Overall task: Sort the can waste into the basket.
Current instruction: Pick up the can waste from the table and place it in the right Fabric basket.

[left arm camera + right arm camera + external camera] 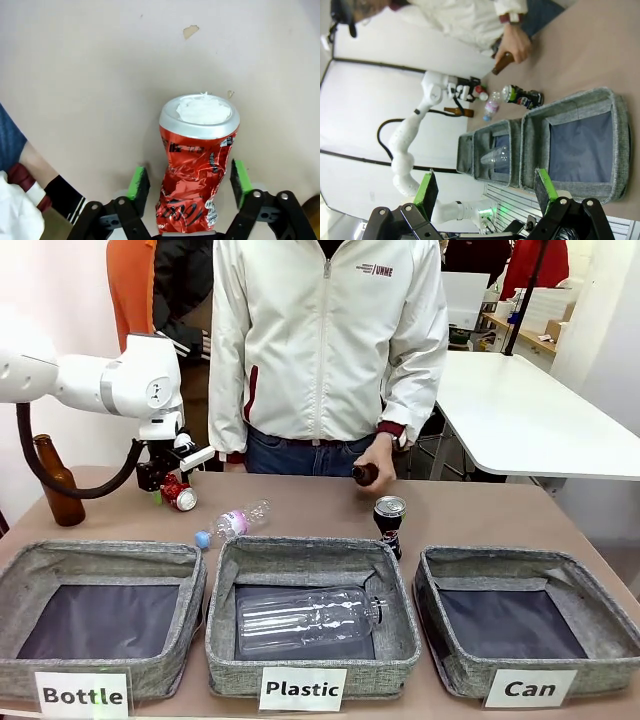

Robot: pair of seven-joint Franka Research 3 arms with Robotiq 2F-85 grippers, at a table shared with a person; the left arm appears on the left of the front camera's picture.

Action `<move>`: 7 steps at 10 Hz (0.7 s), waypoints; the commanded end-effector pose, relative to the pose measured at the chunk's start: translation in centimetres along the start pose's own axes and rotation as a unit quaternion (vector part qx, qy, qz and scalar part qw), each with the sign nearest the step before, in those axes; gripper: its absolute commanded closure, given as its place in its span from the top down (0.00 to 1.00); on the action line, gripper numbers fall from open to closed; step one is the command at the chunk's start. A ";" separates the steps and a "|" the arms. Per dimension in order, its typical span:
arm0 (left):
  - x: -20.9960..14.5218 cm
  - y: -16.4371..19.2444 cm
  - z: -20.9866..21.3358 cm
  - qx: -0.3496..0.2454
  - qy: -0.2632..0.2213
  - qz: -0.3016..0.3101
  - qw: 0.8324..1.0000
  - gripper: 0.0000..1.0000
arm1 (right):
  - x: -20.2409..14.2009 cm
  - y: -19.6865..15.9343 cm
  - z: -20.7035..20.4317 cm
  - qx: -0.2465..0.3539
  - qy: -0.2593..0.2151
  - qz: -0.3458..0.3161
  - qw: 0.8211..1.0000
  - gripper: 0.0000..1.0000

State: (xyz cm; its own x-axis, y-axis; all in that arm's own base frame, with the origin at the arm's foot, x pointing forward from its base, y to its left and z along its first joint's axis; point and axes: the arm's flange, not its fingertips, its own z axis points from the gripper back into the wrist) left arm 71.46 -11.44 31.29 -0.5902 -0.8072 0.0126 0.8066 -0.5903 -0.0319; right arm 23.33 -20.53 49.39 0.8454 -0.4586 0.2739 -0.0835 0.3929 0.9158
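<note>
Crushed red can (195, 150) between wide-spread jaws of the left gripper (190, 182), green pads just clear of both sides, nothing clamped; at the left of the table (480, 510). Dark can (389, 520) upright mid-table, near the grey basket (500, 562) labelled Can. Right gripper (485, 192) open, empty.

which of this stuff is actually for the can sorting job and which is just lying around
For the job: crushed red can, dark can, Can basket.

Lying about: brown bottle, small plastic bottle, big plastic bottle in the Plastic basket, Bottle basket, dark bottle in the person's hand.
</note>
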 end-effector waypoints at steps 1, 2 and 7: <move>-0.7 0.2 0.2 -0.006 0.017 -0.022 1.000 0.00 | 0.2 0.1 0.1 0.013 -0.006 0.012 1.000 1.00; -1.0 0.1 0.1 -0.004 0.019 -0.020 1.000 0.00 | 0.2 0.1 0.1 0.013 -0.006 0.012 1.000 1.00; -0.6 -0.2 0.3 -0.006 0.019 -0.018 1.000 0.00 | 0.2 0.1 0.1 0.013 -0.006 0.012 1.000 1.00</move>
State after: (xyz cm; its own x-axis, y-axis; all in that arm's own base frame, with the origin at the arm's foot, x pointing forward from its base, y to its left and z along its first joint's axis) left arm 71.62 -11.27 31.22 -0.6090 -0.7931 -0.0116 0.7928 -0.6081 -0.0416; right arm 23.33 -20.53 49.39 0.8454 -0.4584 0.2740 -0.0837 0.3929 0.9158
